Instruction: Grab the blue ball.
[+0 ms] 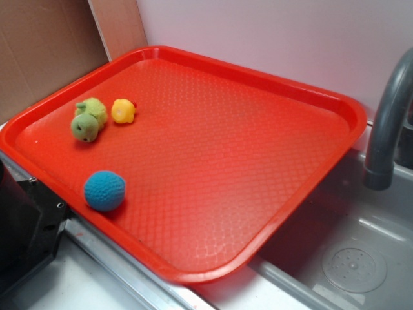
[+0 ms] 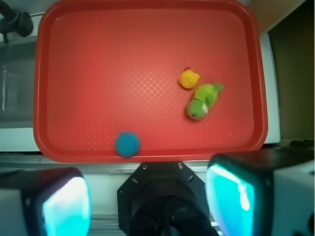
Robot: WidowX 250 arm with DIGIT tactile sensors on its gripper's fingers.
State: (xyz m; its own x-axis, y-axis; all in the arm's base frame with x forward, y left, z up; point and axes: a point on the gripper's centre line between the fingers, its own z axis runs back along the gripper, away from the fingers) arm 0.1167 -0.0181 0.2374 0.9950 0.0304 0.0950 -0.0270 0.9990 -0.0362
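The blue ball (image 1: pixel 104 190), a small teal knitted ball, rests on the red tray (image 1: pixel 258 161) close to its near-left rim. In the wrist view the blue ball (image 2: pixel 127 144) lies at the tray's (image 2: pixel 98 73) lower edge, far below the camera. My gripper (image 2: pixel 147 201) hangs high above the robot base, short of the tray. Its two fingers (image 2: pixel 231 196) with teal pads stand wide apart, open, with nothing between them. The gripper is out of the exterior view.
A green plush toy (image 1: pixel 88 119) and a small yellow toy (image 1: pixel 122 110) lie together near the tray's left end. A grey faucet (image 1: pixel 387 129) and sink (image 1: pixel 348 258) are on the right. The black robot base (image 1: pixel 26 219) sits beside the ball's rim. Cardboard (image 1: pixel 39 45) stands behind.
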